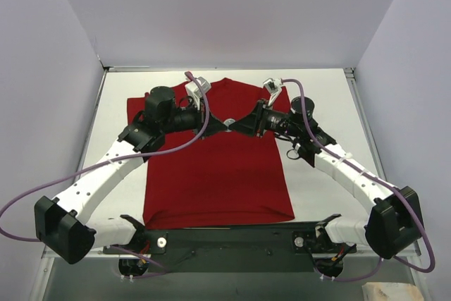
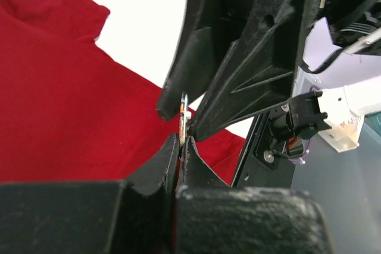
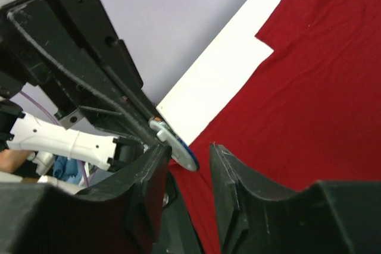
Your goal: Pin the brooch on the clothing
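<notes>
The red T-shirt [image 1: 218, 181] lies flat on the white table, neck at the far side. Both grippers meet tip to tip just above its chest. My left gripper [image 1: 220, 124] is shut on the brooch [image 1: 229, 123], which shows edge-on between its closed fingertips in the left wrist view [image 2: 182, 130]. My right gripper [image 1: 238, 123] is open, its fingers either side of the brooch. In the right wrist view the brooch [image 3: 177, 146] shows a silvery back and blue rim, close to my right gripper's [image 3: 189, 156] left finger [image 3: 152, 168]. The shirt also shows in both wrist views [image 2: 59, 99] [image 3: 309, 87].
The white table [image 1: 324, 103] shows bare on both sides of the shirt, walled by pale panels. Purple cables loop beside both arms. A black mounting bar [image 1: 232, 237] runs along the near edge.
</notes>
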You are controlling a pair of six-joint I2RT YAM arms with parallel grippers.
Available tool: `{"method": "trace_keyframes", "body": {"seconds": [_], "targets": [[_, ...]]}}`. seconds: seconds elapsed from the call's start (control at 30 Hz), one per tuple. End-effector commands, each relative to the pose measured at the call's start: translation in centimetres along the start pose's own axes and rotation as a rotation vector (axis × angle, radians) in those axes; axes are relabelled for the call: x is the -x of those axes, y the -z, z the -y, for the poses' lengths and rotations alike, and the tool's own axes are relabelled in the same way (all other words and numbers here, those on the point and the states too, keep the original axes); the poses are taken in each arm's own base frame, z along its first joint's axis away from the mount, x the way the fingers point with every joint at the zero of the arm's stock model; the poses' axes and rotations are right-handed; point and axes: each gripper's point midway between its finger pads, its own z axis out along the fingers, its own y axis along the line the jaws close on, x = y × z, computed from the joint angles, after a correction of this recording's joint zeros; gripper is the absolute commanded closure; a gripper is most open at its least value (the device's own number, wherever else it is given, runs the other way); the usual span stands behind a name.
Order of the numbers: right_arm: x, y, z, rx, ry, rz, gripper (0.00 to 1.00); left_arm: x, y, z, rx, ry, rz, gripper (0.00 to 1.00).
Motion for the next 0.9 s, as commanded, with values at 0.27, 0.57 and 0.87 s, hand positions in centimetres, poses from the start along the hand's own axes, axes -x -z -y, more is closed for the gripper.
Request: {"method": "trace_keyframes", "body": {"seconds": [0.27,0.57,0.87], "targets": [[3.1,3.9,-3.7,0.017,0.210,0.230,0.14,2.3,1.8,0.8,0.066,-0.109,0.101,1.00],[4.1,5.1,-2.6,0.016,0.163,0.292,0.05,2.1,2.1,-0.6,0.133,-0.098,0.107,1.00],[3.6,4.4,-1.7,0.000,0.150,0.249,0.04,1.8,2.0,-1.9,0.191,-0.090,0.092,1.00]]}}
